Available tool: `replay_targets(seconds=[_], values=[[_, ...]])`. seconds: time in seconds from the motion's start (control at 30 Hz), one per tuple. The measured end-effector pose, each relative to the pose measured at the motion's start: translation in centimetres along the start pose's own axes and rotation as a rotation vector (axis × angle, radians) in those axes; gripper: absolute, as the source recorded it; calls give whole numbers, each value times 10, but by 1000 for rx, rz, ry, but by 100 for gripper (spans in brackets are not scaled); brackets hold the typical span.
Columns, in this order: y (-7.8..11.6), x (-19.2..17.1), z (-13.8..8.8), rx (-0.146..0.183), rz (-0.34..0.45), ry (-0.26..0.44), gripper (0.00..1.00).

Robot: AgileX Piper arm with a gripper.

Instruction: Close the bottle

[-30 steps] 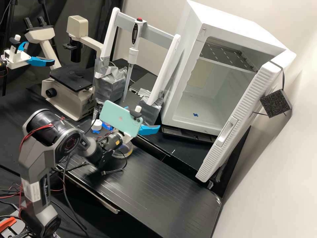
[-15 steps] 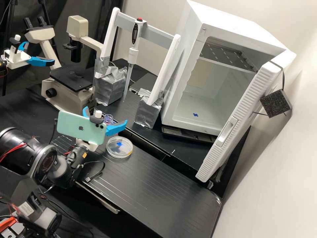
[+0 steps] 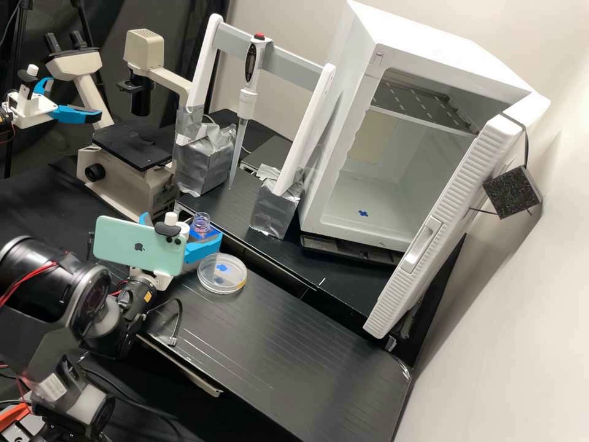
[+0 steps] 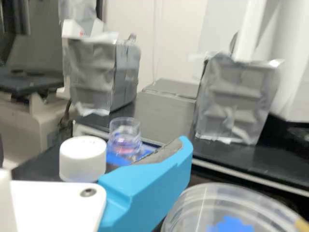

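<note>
My gripper [image 3: 181, 225] is open in the high view, its blue fingers spread apart, with a light green phone mounted over it. Just beyond the right finger stands the small clear bottle [image 3: 201, 223], upright and uncapped, on a blue patch. In the wrist view, one blue finger of my gripper [image 4: 147, 186] reaches past the white cap [image 4: 83, 157]. The cap rests beside the open bottle [image 4: 124, 137], apart from it, and the fingers hold nothing that I can see. Pinkish liquid shows low in the bottle. The far finger is hidden in the wrist view.
A clear round dish [image 3: 222, 274] lies close to the right finger. Behind the bottle are foil-wrapped stand feet [image 3: 276, 210] with a hanging pipette [image 3: 246, 104]. A microscope [image 3: 132, 147] stands at the left, a white cabinet with its door open [image 3: 417, 245] at the right.
The arm and gripper have drawn back to the left, lately a little lower as well. The bottle and dish have come out from behind them, while the cap is now hidden in the high view.
</note>
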State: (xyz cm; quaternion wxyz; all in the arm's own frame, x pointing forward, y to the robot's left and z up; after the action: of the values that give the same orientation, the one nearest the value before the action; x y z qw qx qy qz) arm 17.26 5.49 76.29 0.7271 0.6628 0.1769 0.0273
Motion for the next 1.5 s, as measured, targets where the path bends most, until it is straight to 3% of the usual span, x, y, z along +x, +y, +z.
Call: replay_targets(seconds=[0.2,0.23,0.3,0.33,0.67,1.17,1.2,1.5], values=[[-2,5,1,-8,-2,0,100],[-1,5,1,-9,1,0,0],[-1,5,3,-9,-2,-13,0],[0,5,4,-9,2,-16,100],[11,-2,-7,-27,74,30,100],[-4,8,-11,-46,12,26,100],[-4,8,-11,-46,11,25,0],[-3,8,-10,-41,17,16,0]])
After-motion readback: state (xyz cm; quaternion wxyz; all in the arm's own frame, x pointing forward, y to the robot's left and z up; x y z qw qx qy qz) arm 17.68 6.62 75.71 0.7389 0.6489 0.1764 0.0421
